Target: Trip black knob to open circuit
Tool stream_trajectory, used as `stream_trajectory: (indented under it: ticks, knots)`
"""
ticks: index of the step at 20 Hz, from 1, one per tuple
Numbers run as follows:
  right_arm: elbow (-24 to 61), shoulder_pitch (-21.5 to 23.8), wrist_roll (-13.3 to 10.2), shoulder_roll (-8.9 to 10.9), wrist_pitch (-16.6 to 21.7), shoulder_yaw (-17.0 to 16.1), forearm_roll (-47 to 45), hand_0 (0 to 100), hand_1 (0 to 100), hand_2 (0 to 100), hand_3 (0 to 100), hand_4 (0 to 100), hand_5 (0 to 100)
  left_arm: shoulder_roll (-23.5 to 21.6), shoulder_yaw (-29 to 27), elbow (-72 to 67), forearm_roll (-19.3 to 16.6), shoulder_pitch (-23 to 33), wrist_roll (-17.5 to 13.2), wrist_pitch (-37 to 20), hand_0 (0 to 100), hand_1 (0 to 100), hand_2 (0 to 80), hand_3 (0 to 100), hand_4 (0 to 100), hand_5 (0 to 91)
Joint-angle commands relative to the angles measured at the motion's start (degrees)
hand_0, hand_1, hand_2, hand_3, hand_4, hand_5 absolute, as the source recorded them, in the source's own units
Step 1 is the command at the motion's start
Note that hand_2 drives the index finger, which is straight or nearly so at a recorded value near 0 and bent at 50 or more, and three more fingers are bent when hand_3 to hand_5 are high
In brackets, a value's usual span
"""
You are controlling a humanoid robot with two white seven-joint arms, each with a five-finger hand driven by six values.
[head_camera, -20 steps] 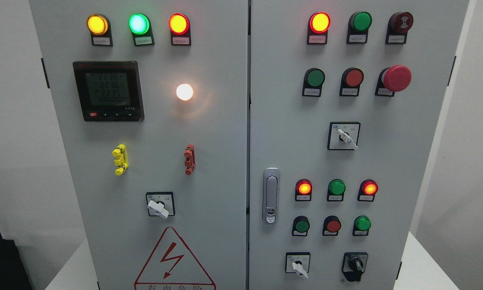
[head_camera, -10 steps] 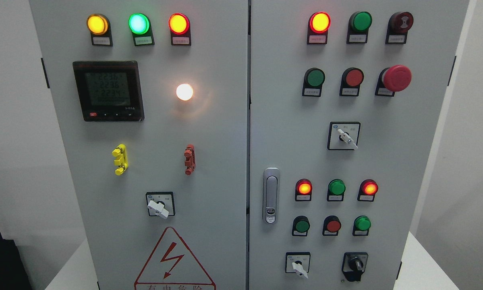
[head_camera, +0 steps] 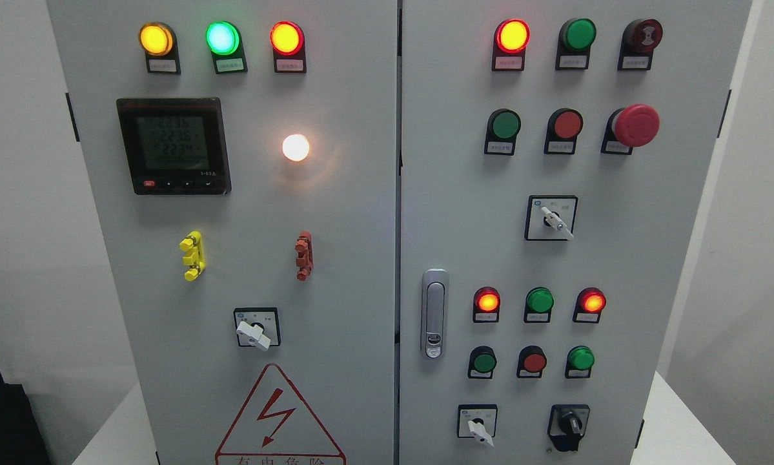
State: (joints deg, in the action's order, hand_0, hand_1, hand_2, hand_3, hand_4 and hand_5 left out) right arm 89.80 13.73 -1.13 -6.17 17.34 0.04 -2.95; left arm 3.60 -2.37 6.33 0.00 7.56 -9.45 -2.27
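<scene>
Neither robot hand in frame, so grip state can't be told; small black rotary knob [head_camera: 569, 424] sits untouched at the grey metal cabinet's [head_camera: 361, 258] lower right corner.

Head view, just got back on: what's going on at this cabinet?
Nothing is being handled right now. Neither robot hand is in view. The black knob sits untouched at the lower right of the right door, its handle roughly upright. Several indicator lamps are lit, and the meter on the left door shows readings.
</scene>
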Motion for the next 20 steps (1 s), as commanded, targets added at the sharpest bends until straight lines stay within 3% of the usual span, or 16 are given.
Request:
stream_trajectory:
  ticks: [1, 20]
  knots:
    - [7.1, -1.2, 0.0, 0.28, -1.4, -0.7, 0.0, 0, 0, 0, 100, 100, 98, 0.0, 0.0, 0.0, -1.3, 0.0, 0.0, 0.1, 12, 39, 0.0, 0, 0, 0.0]
    - [11.5, -6.1, -0.9, 2.04, -5.9, -1.1, -0.1, 0, 0, 0, 100, 100, 100, 0.0, 0.0, 0.0, -1.3, 0.0, 0.0, 0.0, 12, 39, 0.0, 0, 0, 0.0]
